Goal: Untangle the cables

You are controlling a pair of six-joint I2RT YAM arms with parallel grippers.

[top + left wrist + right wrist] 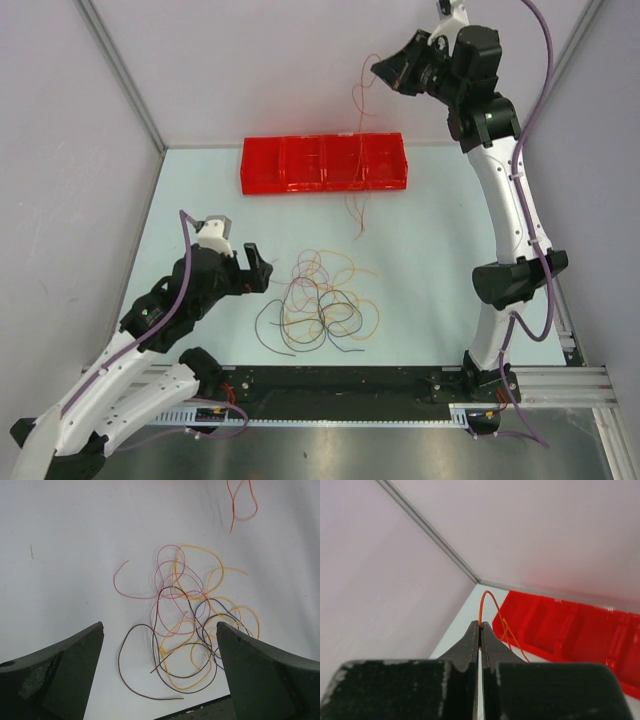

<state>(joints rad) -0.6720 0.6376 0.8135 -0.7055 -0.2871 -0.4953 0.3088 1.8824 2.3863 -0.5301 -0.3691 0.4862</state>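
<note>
My left gripper [254, 268]: jaws wide, holding nothing. Tangle of cables [185, 625] flat on table [430, 240] straight ahead of it, just past fingertips; loops run every way, no single long axis. Left arm far nearer. Right gripper [480, 626] raised high, pinched on 1 orange wire [485, 592], tail hanging below across red tray [300, 190]. 4 compartments; I see nothing else inside.

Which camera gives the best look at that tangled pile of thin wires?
The left wrist view: the pile appears large, each strand distinct. The top view shows it small; the right wrist view misses it.
</note>
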